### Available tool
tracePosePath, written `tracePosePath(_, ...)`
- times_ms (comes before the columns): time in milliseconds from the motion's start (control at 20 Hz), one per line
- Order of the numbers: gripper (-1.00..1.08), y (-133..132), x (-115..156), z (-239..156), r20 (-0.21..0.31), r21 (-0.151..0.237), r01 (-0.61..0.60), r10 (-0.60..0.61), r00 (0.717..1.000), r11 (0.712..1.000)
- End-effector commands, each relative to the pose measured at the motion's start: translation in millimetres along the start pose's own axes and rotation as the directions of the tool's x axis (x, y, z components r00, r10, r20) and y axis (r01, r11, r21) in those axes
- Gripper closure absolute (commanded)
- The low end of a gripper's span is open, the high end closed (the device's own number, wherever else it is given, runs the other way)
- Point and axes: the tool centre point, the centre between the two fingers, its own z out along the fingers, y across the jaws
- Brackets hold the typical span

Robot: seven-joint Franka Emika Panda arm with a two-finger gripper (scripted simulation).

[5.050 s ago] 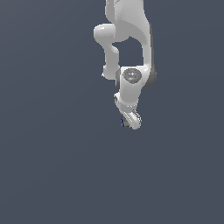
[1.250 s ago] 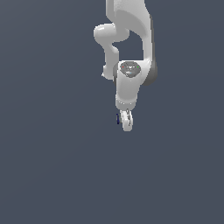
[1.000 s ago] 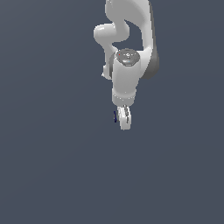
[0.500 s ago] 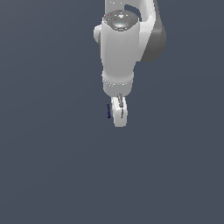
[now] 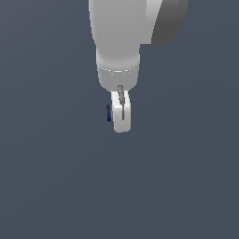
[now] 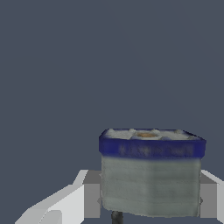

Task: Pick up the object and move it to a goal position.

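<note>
In the exterior view my white gripper point(image 5: 121, 114) hangs below the large white arm, seen almost edge-on. Only a sliver of the dark navy-blue object point(image 5: 108, 113) shows at the gripper's left side. In the wrist view the object point(image 6: 151, 175) is a small pale grey tub with a navy-blue rim and a whitish top. It sits between my two fingers point(image 6: 72, 202), which press on both of its sides. The gripper point(image 6: 149, 195) is shut on it and holds it above the grey floor.
A plain dark grey floor point(image 5: 56, 186) fills both views. The arm's upper links point(image 5: 135, 28) fill the top of the exterior view. No goal marker shows.
The arm has swung and come much closer to the exterior camera and looks larger. The gripper, still shut on the object, has shifted up and slightly to that view's left.
</note>
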Motion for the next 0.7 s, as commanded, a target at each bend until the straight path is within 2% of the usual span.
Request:
tracePosePath(0, 1.08, -6, 4, -13, 0.001, 0.0, 0.001, -0.001, 1.0, 1.0)
tracePosePath(650, 1.08, -21, 14, -42, 0.001, 0.0, 0.002, -0.002, 1.0, 1.0)
